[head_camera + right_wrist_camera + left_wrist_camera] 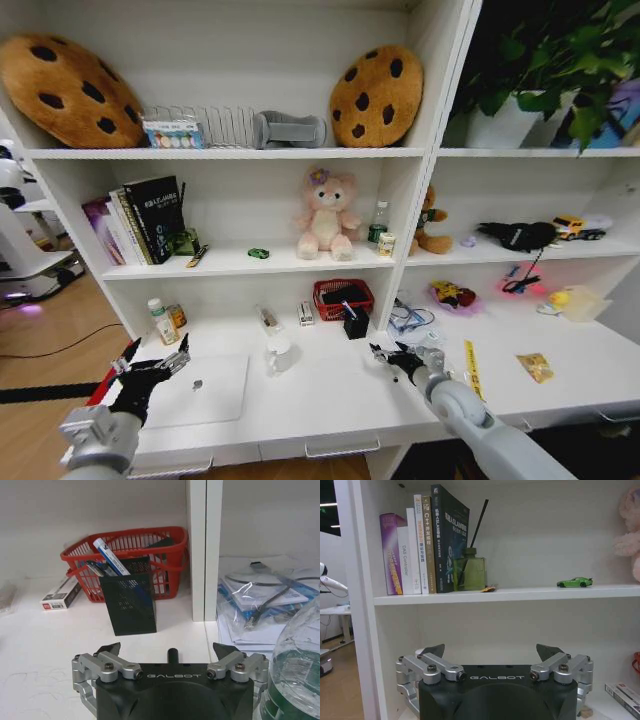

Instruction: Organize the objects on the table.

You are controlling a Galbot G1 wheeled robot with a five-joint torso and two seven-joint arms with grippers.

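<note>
On the table, the silver laptop lies closed left of the white mug. The left gripper, jaws released, hovers at the laptop's left edge. The right gripper, also spread and empty, sits right of the mug, facing the black pen holder; the green toy car rests on the shelf above.

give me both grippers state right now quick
Left gripper: open, empty, over the laptop.
Right gripper: open, empty, facing the black pen holder.
</note>
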